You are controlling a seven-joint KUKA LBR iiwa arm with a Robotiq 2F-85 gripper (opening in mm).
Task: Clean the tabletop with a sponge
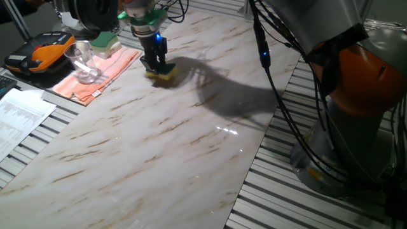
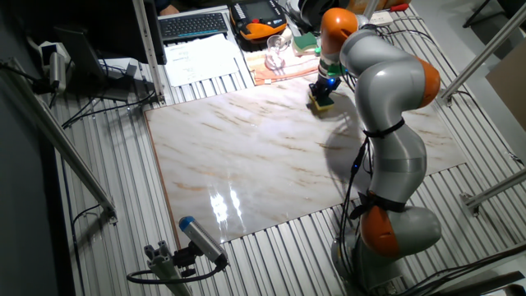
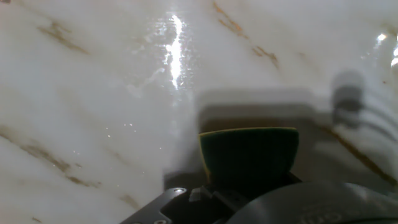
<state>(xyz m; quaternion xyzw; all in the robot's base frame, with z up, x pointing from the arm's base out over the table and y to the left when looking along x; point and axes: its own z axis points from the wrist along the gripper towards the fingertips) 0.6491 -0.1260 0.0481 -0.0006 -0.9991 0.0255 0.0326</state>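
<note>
The sponge [image 1: 165,72], dark green on top with yellow foam below, is held just above the white veined tabletop [image 1: 165,140] near its far end. My gripper [image 1: 158,65] stands straight down over it, black fingers shut on the sponge's sides. From the other fixed view the sponge [image 2: 321,102] sits near the middle of the tabletop's [image 2: 263,156] back edge under the gripper [image 2: 323,92]. The hand view shows the sponge's dark green face [image 3: 249,154] above the glossy tabletop [image 3: 93,93], with its shadow around it.
Beside the slab's far corner lies an orange cloth [image 1: 102,73] holding a clear glass [image 1: 81,60] and a paler green-and-yellow sponge [image 1: 105,42]. An orange-black device [image 1: 41,54] and papers [image 1: 19,117] sit left. Cables [image 1: 280,89] and the arm's base [image 1: 356,114] stand right.
</note>
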